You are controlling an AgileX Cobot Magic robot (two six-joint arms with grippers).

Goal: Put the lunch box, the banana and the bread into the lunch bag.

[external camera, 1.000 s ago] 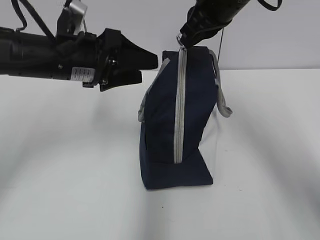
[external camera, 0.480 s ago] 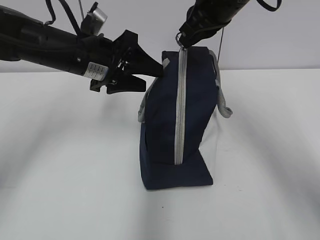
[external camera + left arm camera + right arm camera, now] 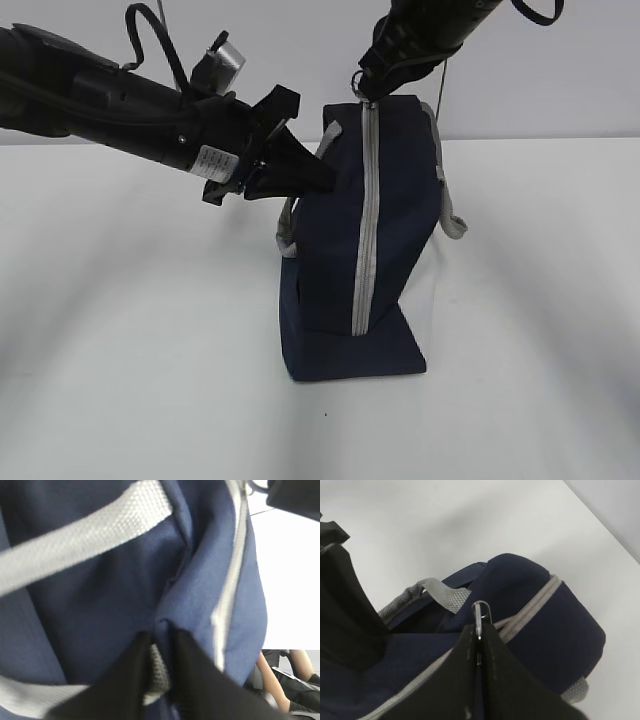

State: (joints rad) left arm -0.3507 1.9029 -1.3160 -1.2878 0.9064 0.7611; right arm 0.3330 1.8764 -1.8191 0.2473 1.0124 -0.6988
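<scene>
The right gripper (image 3: 479, 645) pinched the zipper's ring pull (image 3: 481, 611) between closed fingers. The left gripper (image 3: 162, 667) nipped a fold of the lunch bag (image 3: 350, 250). Bag-opening was in hand; next likely called for drawing the zipper.

Navy lunch bag (image 3: 345, 260) standing upright at frame centre, grey zipper (image 3: 366, 220) closed, grey strap handles (image 3: 288, 228) hanging at both sides.

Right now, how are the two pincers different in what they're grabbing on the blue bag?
The left pincer pinches the lunch bag's grey strap and navy fabric; the right pincer pinches the metal ring pull. The left pincer comes from the side; the right pincer hangs from above. Both are black and closed on the bag.
</scene>
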